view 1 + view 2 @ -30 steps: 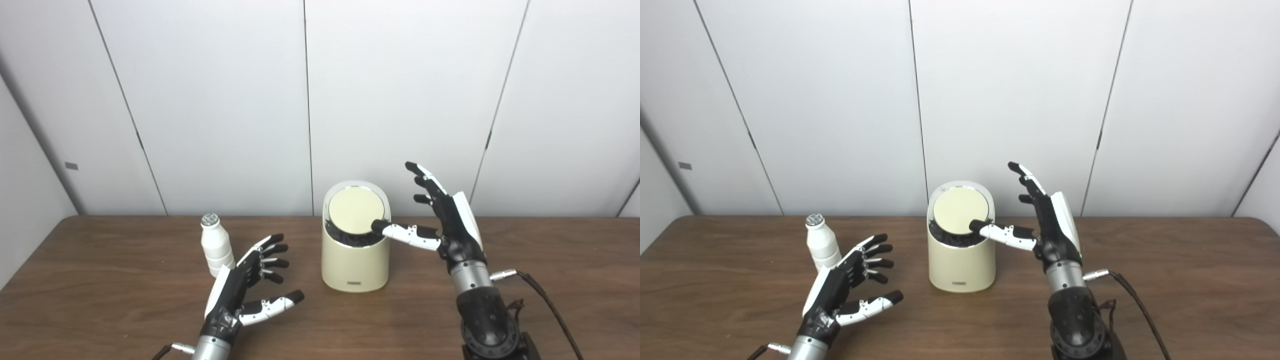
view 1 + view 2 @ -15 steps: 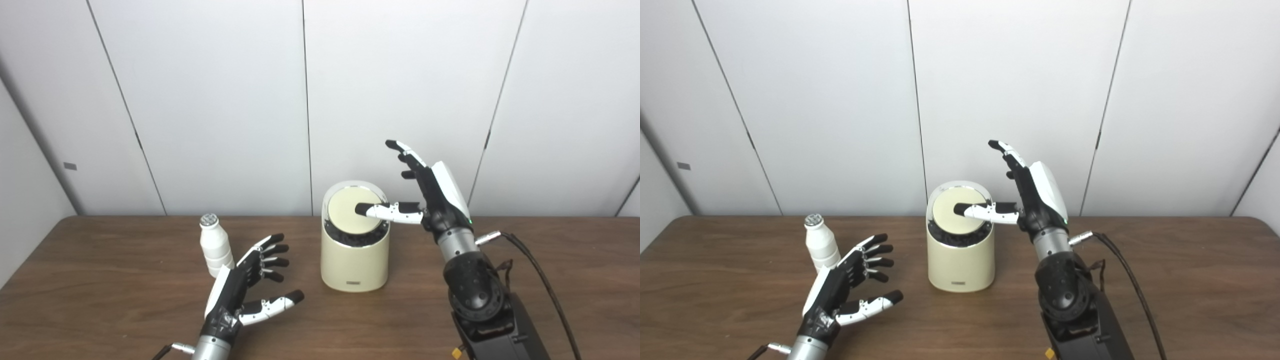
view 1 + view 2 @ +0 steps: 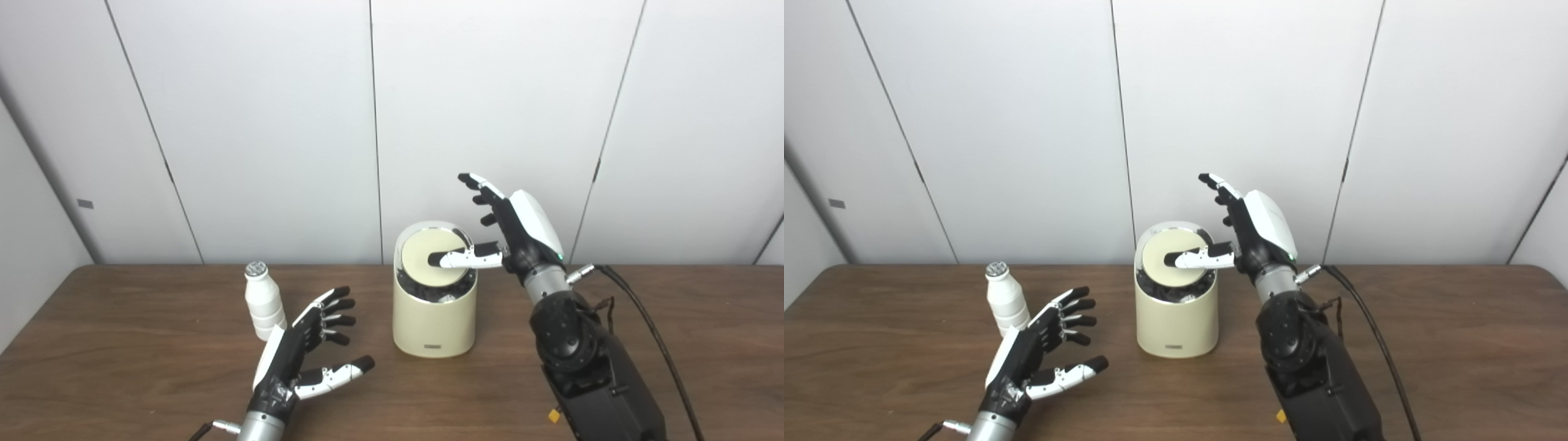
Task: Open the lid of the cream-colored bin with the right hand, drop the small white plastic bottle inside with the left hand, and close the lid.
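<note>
The cream-colored bin (image 3: 435, 318) stands upright at the table's middle. Its round lid (image 3: 429, 260) is tilted, showing a dark gap along the front rim. My right hand (image 3: 508, 236) hovers at the bin's right side, open, fingers spread upward, thumb lying across the lid. The small white plastic bottle (image 3: 263, 301) with a grey cap stands upright to the bin's left. My left hand (image 3: 306, 349) rests low over the table just right of and nearer than the bottle, open, palm facing the bin, apart from the bottle.
The brown wooden table (image 3: 122, 367) runs to a white panelled wall behind. A black cable (image 3: 649, 331) trails from my right wrist across the table's right part.
My right hand rose and moved left, from the bin's front right to beside its top, and its thumb slid onto the lid. The lid's front gap looks unchanged. The left hand stayed put.
</note>
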`<action>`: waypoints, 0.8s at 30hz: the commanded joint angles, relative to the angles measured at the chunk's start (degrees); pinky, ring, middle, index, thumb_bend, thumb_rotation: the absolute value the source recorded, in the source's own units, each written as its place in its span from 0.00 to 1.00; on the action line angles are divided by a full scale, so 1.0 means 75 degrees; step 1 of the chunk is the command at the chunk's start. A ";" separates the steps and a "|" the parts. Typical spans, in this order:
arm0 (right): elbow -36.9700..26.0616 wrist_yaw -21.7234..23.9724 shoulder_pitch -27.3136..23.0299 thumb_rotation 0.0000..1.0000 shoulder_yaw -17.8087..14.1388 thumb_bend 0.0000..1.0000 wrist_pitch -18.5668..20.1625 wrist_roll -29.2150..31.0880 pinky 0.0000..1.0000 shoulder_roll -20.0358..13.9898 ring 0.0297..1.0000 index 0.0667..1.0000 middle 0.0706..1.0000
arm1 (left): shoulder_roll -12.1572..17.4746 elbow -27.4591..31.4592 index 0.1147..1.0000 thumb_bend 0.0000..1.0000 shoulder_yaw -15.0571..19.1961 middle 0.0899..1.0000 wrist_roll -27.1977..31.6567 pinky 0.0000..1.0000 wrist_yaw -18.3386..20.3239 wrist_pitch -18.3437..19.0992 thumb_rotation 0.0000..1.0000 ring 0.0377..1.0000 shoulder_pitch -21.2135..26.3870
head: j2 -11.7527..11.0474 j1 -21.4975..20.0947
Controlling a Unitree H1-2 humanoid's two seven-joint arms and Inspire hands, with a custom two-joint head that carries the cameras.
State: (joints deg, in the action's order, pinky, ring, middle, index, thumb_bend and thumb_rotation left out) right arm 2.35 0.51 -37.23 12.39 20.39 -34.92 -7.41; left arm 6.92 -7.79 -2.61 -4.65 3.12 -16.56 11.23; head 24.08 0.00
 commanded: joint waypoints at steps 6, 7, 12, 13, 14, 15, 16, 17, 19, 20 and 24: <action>0.0287 -0.0103 -0.0540 0.28 0.0159 0.91 -0.0278 -0.0204 0.67 -0.0067 0.85 0.88 0.91 | -0.0010 0.0114 0.86 0.74 -0.0027 0.81 -0.0098 0.61 -0.0023 -0.0146 0.17 0.73 0.0275 | 0.0007 0.0000; 0.0354 -0.0121 -0.0552 0.30 0.0176 0.92 -0.0330 -0.0199 0.67 -0.0072 0.85 0.88 0.91 | -0.0013 0.0105 0.86 0.74 -0.0031 0.81 -0.0106 0.61 -0.0025 -0.0142 0.17 0.73 0.0276 | 0.0007 0.0000; 0.0495 -0.0148 -0.0554 0.35 0.0267 0.93 -0.0468 -0.0181 0.67 -0.0090 0.86 0.89 0.92 | -0.0036 0.0129 0.86 0.74 -0.0022 0.80 -0.0071 0.61 -0.0007 -0.0129 0.16 0.73 0.0268 | 0.0027 0.0016; 0.0506 -0.0149 -0.0547 0.34 0.0281 0.93 -0.0484 -0.0175 0.66 -0.0095 0.86 0.89 0.92 | -0.0037 0.0137 0.86 0.74 -0.0020 0.80 -0.0070 0.61 -0.0005 -0.0119 0.17 0.73 0.0265 | 0.0027 0.0016; 0.0524 -0.0144 -0.0541 0.34 0.0300 0.93 -0.0490 -0.0182 0.66 -0.0104 0.86 0.89 0.92 | -0.0037 0.0139 0.86 0.74 -0.0019 0.80 -0.0072 0.61 -0.0002 -0.0112 0.17 0.73 0.0265 | 0.0027 0.0016; 0.0521 -0.0117 -0.0534 0.34 0.0316 0.93 -0.0466 -0.0193 0.66 -0.0111 0.86 0.89 0.92 | -0.0039 0.0164 0.86 0.74 -0.0018 0.80 -0.0064 0.60 0.0007 -0.0083 0.17 0.73 0.0259 | 0.0060 0.0003; 0.0519 -0.0093 -0.0528 0.32 0.0328 0.92 -0.0439 -0.0204 0.65 -0.0116 0.86 0.89 0.92 | -0.0040 0.0184 0.86 0.74 -0.0018 0.80 -0.0067 0.61 0.0011 -0.0062 0.17 0.73 0.0254 | 0.0060 0.0003; 0.0521 -0.0066 -0.0522 0.29 0.0345 0.91 -0.0402 -0.0218 0.65 -0.0124 0.86 0.89 0.92 | -0.0040 0.0203 0.86 0.74 -0.0020 0.81 -0.0083 0.61 0.0010 -0.0042 0.18 0.74 0.0249 | 0.0060 0.0003; 0.0535 -0.0053 -0.0509 0.25 0.0370 0.90 -0.0360 -0.0240 0.65 -0.0132 0.86 0.89 0.92 | -0.0043 0.0240 0.86 0.74 -0.0021 0.81 -0.0086 0.61 0.0015 -0.0005 0.18 0.74 0.0237 | 0.0086 0.0007; 0.0547 -0.0052 -0.0501 0.23 0.0385 0.90 -0.0354 -0.0255 0.65 -0.0142 0.85 0.89 0.92 | -0.0042 0.0249 0.86 0.74 -0.0023 0.81 -0.0064 0.62 0.0027 -0.0008 0.17 0.74 0.0234 | 0.0086 0.0007; 0.0629 -0.0025 -0.0492 0.19 0.0466 0.89 -0.0311 -0.0344 0.65 -0.0195 0.84 0.89 0.92 | -0.0045 0.0282 0.86 0.74 -0.0036 0.81 -0.0112 0.61 0.0017 0.0012 0.17 0.73 0.0221 | 0.0116 0.0005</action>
State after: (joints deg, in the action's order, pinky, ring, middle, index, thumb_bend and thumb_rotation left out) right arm 7.77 0.53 -38.39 15.71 18.77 -35.94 -7.92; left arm 6.59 -7.74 -2.81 -5.55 3.10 -16.15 11.23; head 24.87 0.00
